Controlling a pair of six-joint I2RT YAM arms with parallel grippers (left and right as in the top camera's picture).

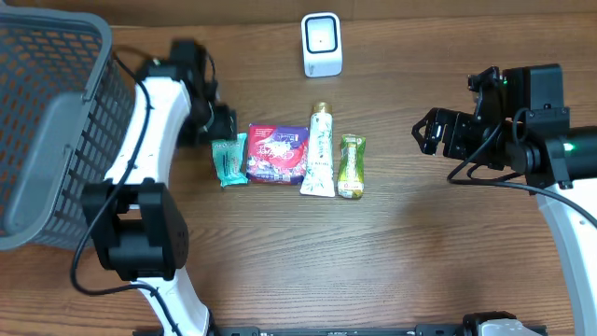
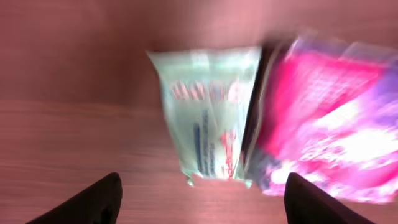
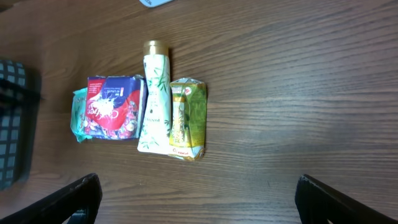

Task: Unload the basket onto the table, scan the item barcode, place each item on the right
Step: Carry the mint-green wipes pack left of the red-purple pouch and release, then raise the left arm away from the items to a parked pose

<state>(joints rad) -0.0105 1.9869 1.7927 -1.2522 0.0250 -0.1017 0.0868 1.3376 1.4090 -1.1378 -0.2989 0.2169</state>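
Left gripper (image 2: pixel 200 186): jaws apart, nothing clamped. The teal packet (image 2: pixel 208 118) lies flat on the wooden table (image 2: pixel 74 93) just beyond the fingertips, centred in the gap. A pink-purple packet (image 2: pixel 323 124) sits against its right edge. Next in the row are a white tube (image 3: pixel 153 99) and a green packet (image 3: pixel 186 118). Right gripper (image 3: pixel 198 182): jaws wide, empty, well apart from the row. The white scanner (image 1: pixel 322 44) stands top centre of the overhead view.

We see a row on the table (image 1: pixel 392 261): teal packet (image 1: pixel 229 160), pink packet (image 1: pixel 277 154), white tube (image 1: pixel 319 152), green packet (image 1: pixel 352 166). A white scanner (image 1: pixel 322 44) stands apart, beyond the tube.
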